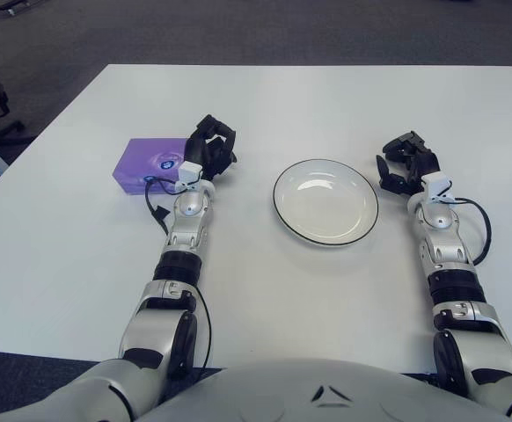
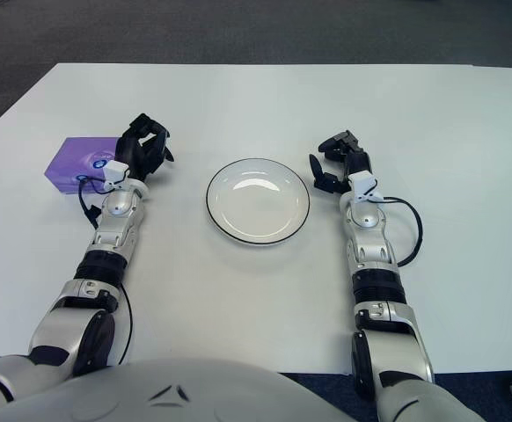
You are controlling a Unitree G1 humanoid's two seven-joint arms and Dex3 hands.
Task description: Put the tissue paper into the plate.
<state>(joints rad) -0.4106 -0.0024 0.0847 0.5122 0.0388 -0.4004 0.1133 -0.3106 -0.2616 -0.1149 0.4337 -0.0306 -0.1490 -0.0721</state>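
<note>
A purple tissue box [image 1: 149, 163] lies on the white table [image 1: 326, 105], left of centre. My left hand [image 1: 213, 148] is close against the box's right side with its black fingers curled in toward the thumb and nothing held. I cannot tell whether it touches the box. An empty white plate [image 1: 325, 201] with a dark rim sits in the middle of the table. Just beyond the plate's right rim is my right hand [image 1: 405, 163], its fingers relaxed and empty.
Dark carpet [image 1: 265, 31] borders the table at the back and left. Cables loop beside both forearms, one by the left wrist [image 1: 156, 204] and one by the right [image 1: 482, 230].
</note>
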